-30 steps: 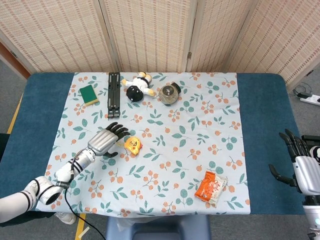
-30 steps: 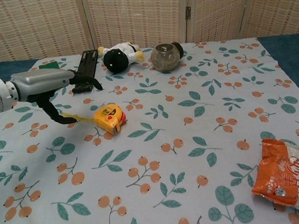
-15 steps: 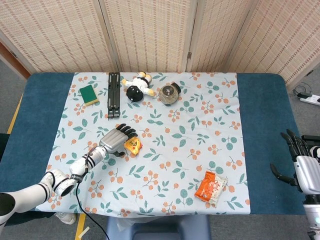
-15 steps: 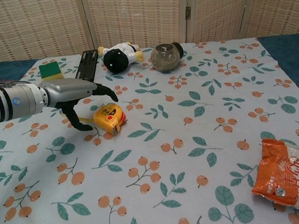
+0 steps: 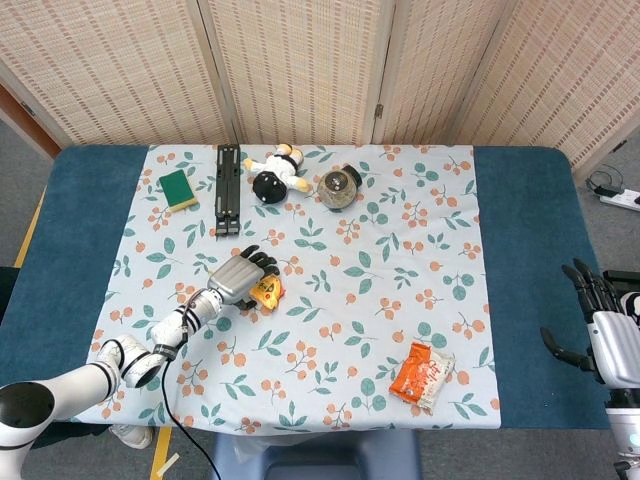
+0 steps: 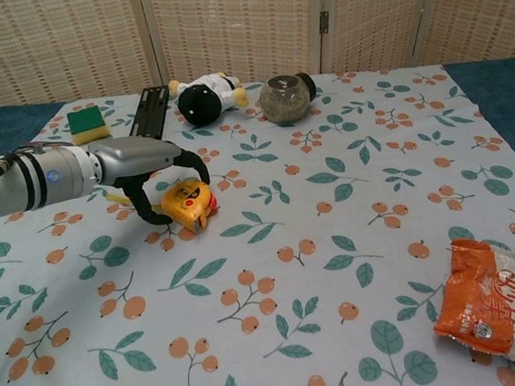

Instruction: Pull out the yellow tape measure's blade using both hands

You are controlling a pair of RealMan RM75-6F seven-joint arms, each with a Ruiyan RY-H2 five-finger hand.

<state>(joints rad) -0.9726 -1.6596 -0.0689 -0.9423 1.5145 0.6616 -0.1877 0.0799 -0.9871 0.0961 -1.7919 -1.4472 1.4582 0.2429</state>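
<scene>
On the leafy tablecloth (image 6: 338,267), the small yellow plastic tape measure (image 6: 188,203) sits w/ the left hand (image 6: 150,167) curled over it, fingers just touching, likely to grab it, while the right hand (image 5: 598,325) waits far off, fingers wide.

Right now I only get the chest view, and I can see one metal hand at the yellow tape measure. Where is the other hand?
Observer: In the head view, the right hand is at the table's far right edge, well off the floral cloth.
Operator: Is it holding something?
Observer: No. Its fingers are apart and there is nothing in them.
Operator: Where does the arm I see come from?
Observer: The left arm reaches in from the near left corner, and a black cable hangs off it. The left hand is at the yellow tape measure.
</scene>
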